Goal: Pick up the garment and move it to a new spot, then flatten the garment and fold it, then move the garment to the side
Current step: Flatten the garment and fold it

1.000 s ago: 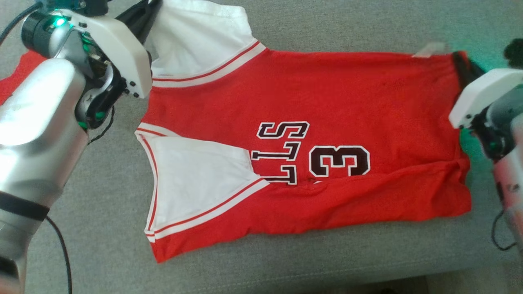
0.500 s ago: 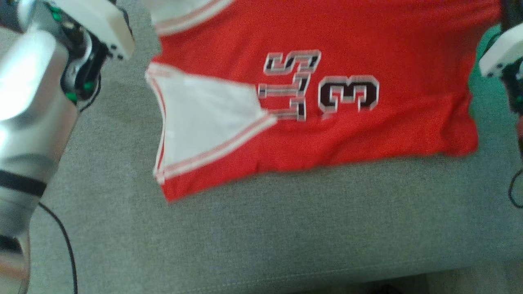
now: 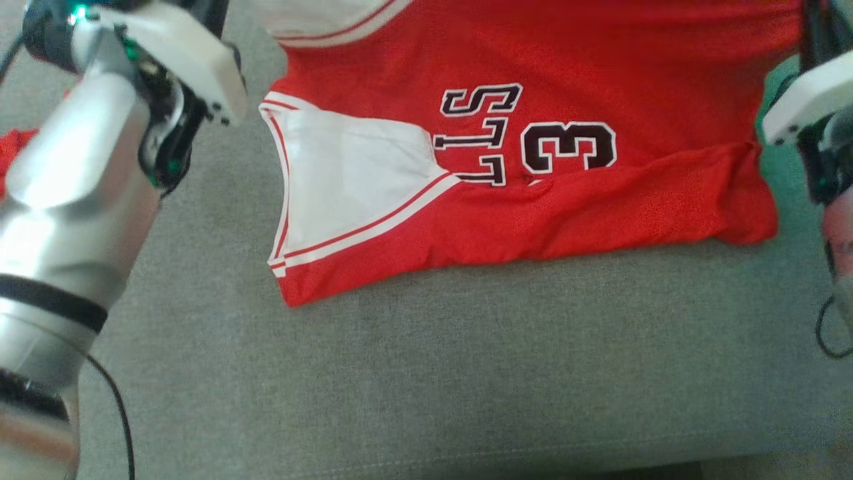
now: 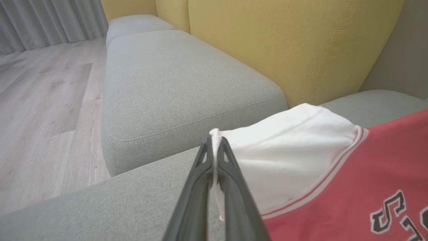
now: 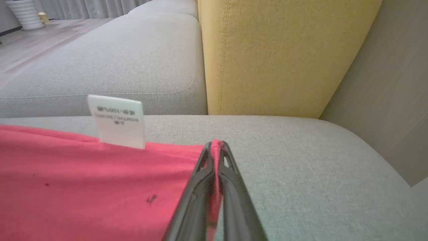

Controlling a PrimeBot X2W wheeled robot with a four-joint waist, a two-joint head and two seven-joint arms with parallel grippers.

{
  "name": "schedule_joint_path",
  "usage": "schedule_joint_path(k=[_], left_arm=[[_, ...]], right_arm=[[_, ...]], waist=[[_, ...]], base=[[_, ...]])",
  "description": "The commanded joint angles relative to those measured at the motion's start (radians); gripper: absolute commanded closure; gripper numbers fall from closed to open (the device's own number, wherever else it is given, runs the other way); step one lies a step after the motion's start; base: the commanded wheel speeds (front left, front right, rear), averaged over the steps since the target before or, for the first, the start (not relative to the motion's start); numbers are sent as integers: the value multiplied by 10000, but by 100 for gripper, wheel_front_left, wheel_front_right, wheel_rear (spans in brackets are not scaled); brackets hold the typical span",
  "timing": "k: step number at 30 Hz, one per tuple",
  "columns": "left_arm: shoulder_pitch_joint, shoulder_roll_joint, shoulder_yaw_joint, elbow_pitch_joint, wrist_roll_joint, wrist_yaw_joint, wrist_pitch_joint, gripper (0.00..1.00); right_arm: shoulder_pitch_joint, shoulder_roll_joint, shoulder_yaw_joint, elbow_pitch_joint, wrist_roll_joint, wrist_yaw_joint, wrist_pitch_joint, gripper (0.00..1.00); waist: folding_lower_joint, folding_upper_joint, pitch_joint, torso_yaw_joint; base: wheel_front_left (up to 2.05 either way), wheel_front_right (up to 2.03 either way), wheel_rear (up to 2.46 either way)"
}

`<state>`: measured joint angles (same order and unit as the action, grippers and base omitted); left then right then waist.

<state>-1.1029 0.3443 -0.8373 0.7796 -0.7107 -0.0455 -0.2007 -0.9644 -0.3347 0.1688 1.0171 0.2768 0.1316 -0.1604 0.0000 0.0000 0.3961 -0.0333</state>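
Note:
The garment (image 3: 600, 60) is a red jersey with white sleeves and a black "3", spread on a grey sofa seat (image 3: 426, 387). Its far edge runs off the top of the head view. In the left wrist view my left gripper (image 4: 214, 140) is shut on the corner of the white sleeve (image 4: 287, 150), holding it a little above the seat. My right gripper (image 5: 216, 144) is shut on the red hem corner (image 5: 83, 174) beside a white care label (image 5: 117, 120). Both pale wrists flank the jersey, the left wrist (image 3: 166, 60) and the right wrist (image 3: 806, 100).
Yellow back cushions (image 4: 284, 43) rise just behind the seat. A second grey seat cushion (image 4: 174, 77) adjoins it, with wood floor (image 4: 43, 100) beyond. The seat's front edge (image 3: 466, 463) runs along the bottom of the head view. A scrap of red cloth (image 3: 10, 153) lies at far left.
The jersey has been drawn toward the far side, so it sits higher in the picture. Both grippers stay shut on its far corners. The near red edge is more creased toward the right.

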Motion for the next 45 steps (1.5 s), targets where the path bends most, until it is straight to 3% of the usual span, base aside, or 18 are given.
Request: schedule_joint_path(k=[1,7,20,26,34,35,36,37,38,42,45], left_arm=[[-123,550,268,-233,68,-11,-130,100],[1022,1244,-38,-1275,71,-61,54,100],[4301,3140,-902,-5590,-562,789,2198,100],[4885,3459,-1208,-6284,-582,1065,2641,100],[5112,3572,-1530,-6182,-478,1158,2985,100],[5140,3559,-1584,-6128,-456,1156,3013,100],[5167,3532,-1617,-6076,-441,1175,3013,100],[5183,3502,-1618,-6019,-407,1233,2956,55],[5204,3474,-1624,-5962,-379,1275,2899,0],[5274,3342,-1529,-5793,-411,1456,2634,0],[5294,3178,-1117,-5700,-582,1831,2109,0]], right_arm=[[343,-173,241,-291,143,-9,-133,100],[1441,-659,1175,-804,943,-9,405,100],[3563,-2641,2915,-2773,2289,-9,2412,100],[4163,-3326,3593,-3795,2819,-9,3403,100],[4657,-3829,4260,-4679,3376,-9,4318,100],[4683,-3838,4275,-4721,3425,-9,4377,87],[4702,-3839,4260,-4760,3455,-9,4398,0],[4733,-3825,4232,-4785,3519,-9,4440,0],[4777,-3818,4234,-4836,3602,-9,4497,0],[4864,-3834,3804,-5051,3904,-9,4353,0],[4897,-3594,3128,-5255,4163,-9,3956,0]], waist=[[0,0,-258,22],[0,0,-913,92],[0,0,-1800,391],[0,0,-1841,339],[0,0,-1886,222],[0,0,-1903,208],[0,0,-1927,195],[0,0,-1950,185],[0,0,-1980,173],[0,0,-2131,171],[0,0,-2301,173]], base=[[0,0,0],[0,0,0],[0,0,0],[0,0,0],[0,0,0],[0,0,0],[0,0,0],[0,0,0],[0,0,0],[0,0,0],[0,0,0]])
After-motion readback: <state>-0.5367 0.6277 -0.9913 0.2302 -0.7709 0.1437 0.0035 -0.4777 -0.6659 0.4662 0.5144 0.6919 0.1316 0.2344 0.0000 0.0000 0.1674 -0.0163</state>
